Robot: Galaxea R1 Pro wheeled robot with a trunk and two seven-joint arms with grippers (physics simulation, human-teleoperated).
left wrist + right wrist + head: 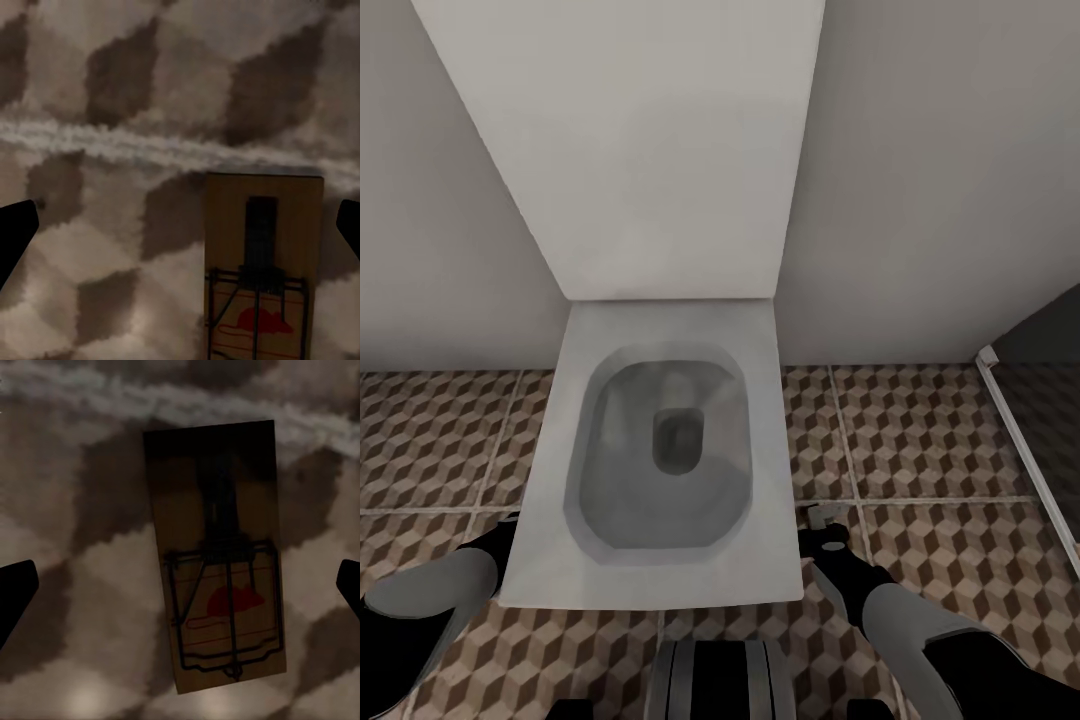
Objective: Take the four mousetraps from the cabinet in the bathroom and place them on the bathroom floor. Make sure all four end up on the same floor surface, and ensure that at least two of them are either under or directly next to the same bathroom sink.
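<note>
One mousetrap (pixel 262 270), a tan wooden slab with a wire spring and a red mouse print, lies flat on the cube-patterned bathroom floor (pixel 112 112) beneath my left gripper (pixel 180 232). That gripper is open, its dark fingertips (pixel 15 236) far apart and holding nothing. Under my right gripper (pixel 180 589) a second mousetrap (pixel 217 562) also lies flat on the tiles; this gripper is open too and clear of the trap. In the head view both arms reach down low, the left arm (pixel 430 600) and the right gripper (pixel 825 525) on either side of a toilet. The cabinet and the sink are out of view.
A white toilet (pixel 660 560) with its raised lid against the pale wall stands straight ahead between my arms. A white-framed glass panel (pixel 1020 440) runs along the floor at the right. Patterned floor tiles (pixel 920 430) spread on both sides of the toilet.
</note>
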